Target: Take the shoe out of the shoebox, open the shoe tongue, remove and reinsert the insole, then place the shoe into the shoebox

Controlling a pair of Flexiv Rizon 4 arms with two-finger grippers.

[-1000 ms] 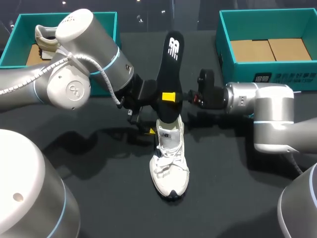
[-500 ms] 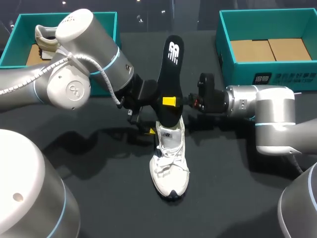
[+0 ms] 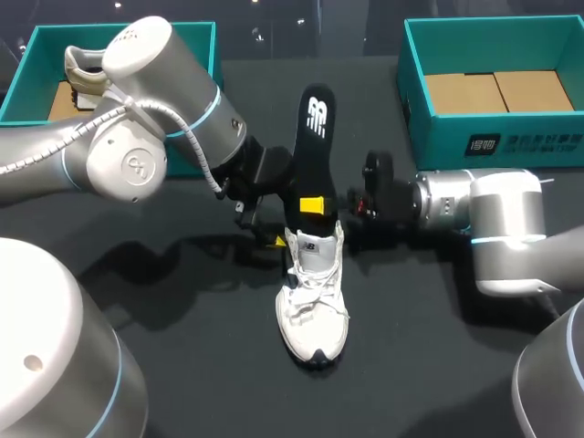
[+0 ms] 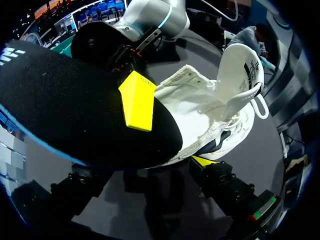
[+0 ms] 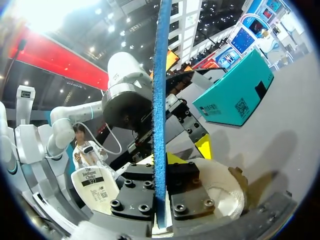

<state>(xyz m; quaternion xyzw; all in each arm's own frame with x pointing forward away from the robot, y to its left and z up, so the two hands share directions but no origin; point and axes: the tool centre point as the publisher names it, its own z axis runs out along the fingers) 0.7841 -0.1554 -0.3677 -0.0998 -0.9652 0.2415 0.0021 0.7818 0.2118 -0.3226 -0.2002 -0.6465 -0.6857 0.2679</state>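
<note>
Right claw (image 3: 315, 206) pinching insole (image 3: 313, 137), left claw (image 3: 275, 232) grip unclear, second shoe (image 3: 82, 69) in left shoebox (image 3: 30, 71)

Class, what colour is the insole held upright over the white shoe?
The insole is black with a white logo; head view shows it best.

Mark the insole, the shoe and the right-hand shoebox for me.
insole (image 3: 313, 146): head view, on its black upper half, below the white logo.
shoe (image 3: 312, 306): head view, on the white laces.
right-hand shoebox (image 3: 438, 141): head view, on its teal front wall.
</note>
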